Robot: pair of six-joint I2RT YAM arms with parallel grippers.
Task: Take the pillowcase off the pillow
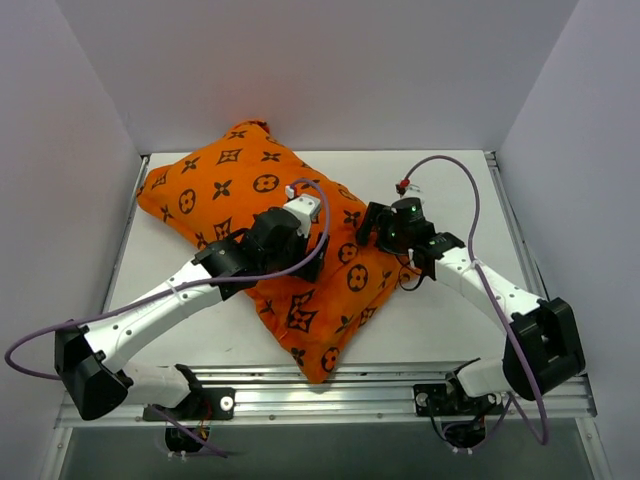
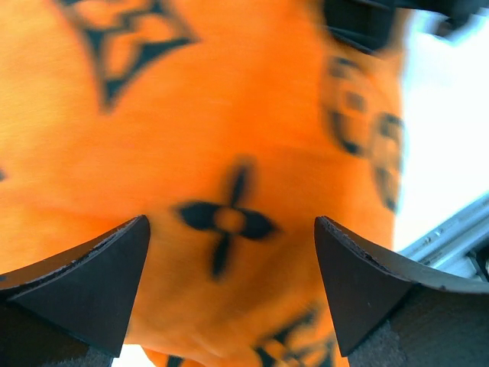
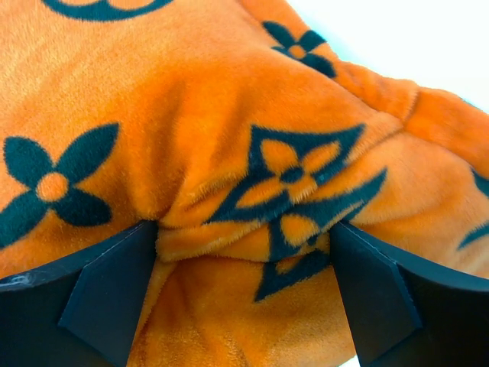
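Observation:
The orange pillowcase with black flower and circle prints covers the whole pillow, which lies diagonally from the back left to the front middle. The white pillow is hidden inside it. My left gripper is just above the middle of the case. In the left wrist view it is open, with the orange plush below the spread fingers. My right gripper is at the case's right edge. In the right wrist view it is open, and a raised fold of the pillowcase lies between its fingers.
The white table is boxed in by white walls at the back and both sides. An aluminium rail runs along the front edge and also shows in the left wrist view. Purple cables loop off both arms.

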